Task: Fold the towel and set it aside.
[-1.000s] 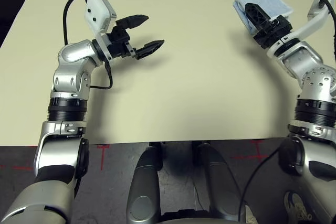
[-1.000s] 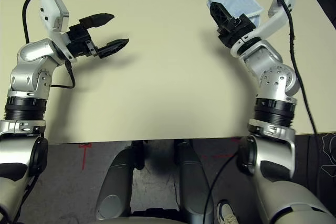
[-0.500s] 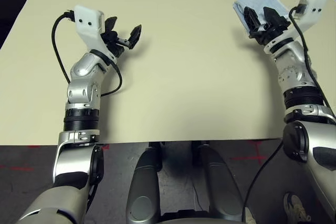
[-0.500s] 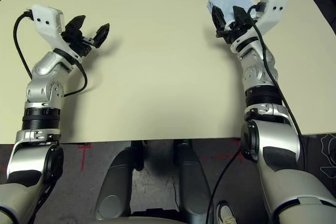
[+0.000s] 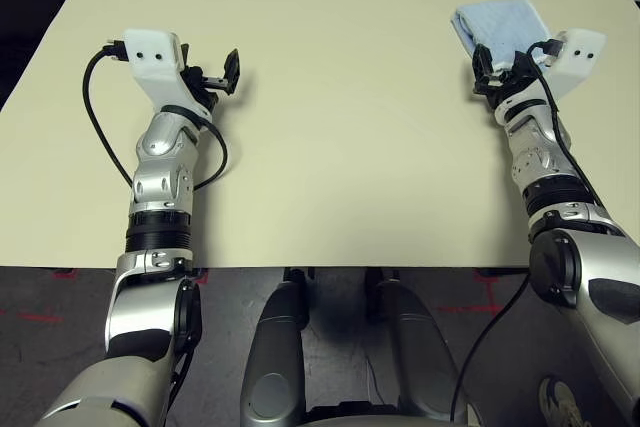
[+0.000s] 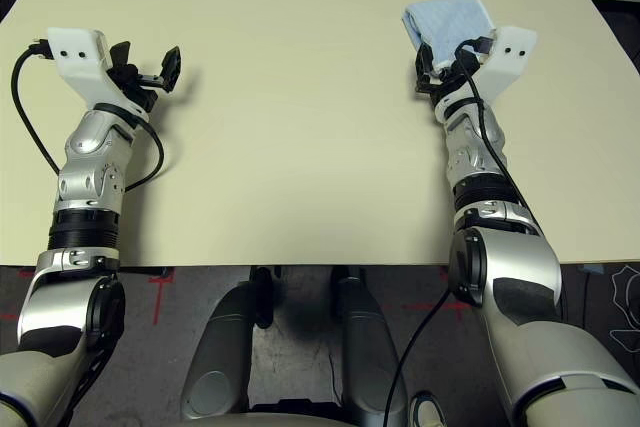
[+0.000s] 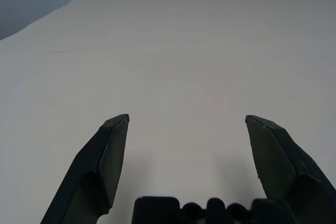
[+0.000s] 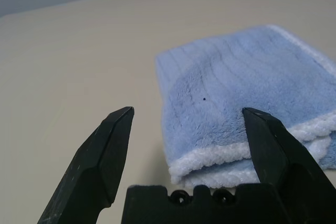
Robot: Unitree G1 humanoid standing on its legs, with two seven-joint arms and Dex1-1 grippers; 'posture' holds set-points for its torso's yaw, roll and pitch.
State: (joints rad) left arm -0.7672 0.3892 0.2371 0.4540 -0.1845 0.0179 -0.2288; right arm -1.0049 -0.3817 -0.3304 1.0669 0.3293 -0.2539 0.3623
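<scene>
Light-blue towel (image 5: 503, 21), folded, white-edged, flat on bench (image 5: 340, 127) far right. Just beyond right hand (image 8: 184, 124), untouched. Both hands wide open, empty; left hand (image 7: 186, 124) well apart.

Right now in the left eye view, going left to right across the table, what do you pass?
Left hand, open over the bare table → folded towel → right hand, open just short of the towel's near edge.

Wide bare table (image 5: 330, 127) stretches between both arms, free to cross. The one obstacle is the folded towel (image 5: 500, 22), just ahead of the right gripper (image 8: 184, 124).
</scene>
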